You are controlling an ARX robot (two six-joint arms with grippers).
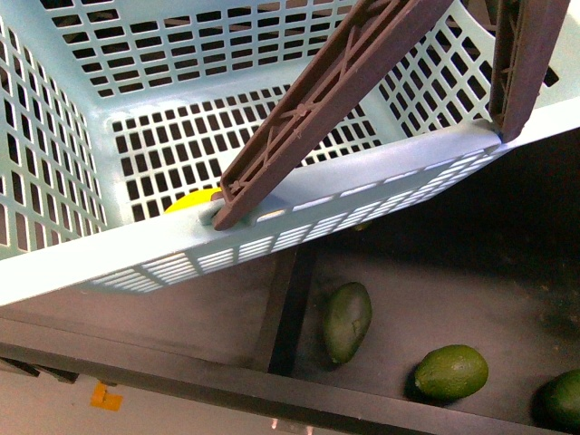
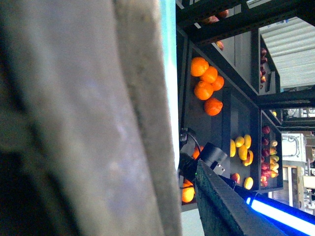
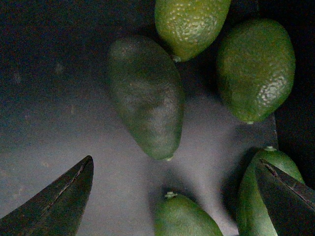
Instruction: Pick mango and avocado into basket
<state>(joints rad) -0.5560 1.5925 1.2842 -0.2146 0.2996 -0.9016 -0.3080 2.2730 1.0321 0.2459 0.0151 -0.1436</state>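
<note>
Your avocado (image 3: 145, 98) lay on its side on the dark shelf (image 3: 59, 98), outside the basket and untouched. Its narrow end sat in the gap between the fingers (image 3: 54, 201) of your right gripper (image 3: 174, 161). Those fingers stood wide apart and held nothing at all. Paler avocados (image 3: 256, 69) crowded round it: one close by its broad end, one just beside that, and two more near the fingertips, one of them partly hidden behind a finger.

On the front camera, you had the basket (image 1: 54, 263) filling the upper picture, its near rim running at a slant. The avocado showed below that rim, just beside a dark divider (image 1: 285, 308).

Your mango (image 1: 192, 201) was already inside the basket. Only a yellow sliver showed over the near rim, on the slotted bottom, right beside the foot of a brown handle (image 1: 326, 100).

Your left wrist camera was mostly blocked by a blurred grey surface up close, so I could not tell how the left fingers stood. Past it were oranges (image 2: 206, 86), yellow fruit (image 2: 241, 147) and red apples (image 2: 268, 167) on shelves.
</note>
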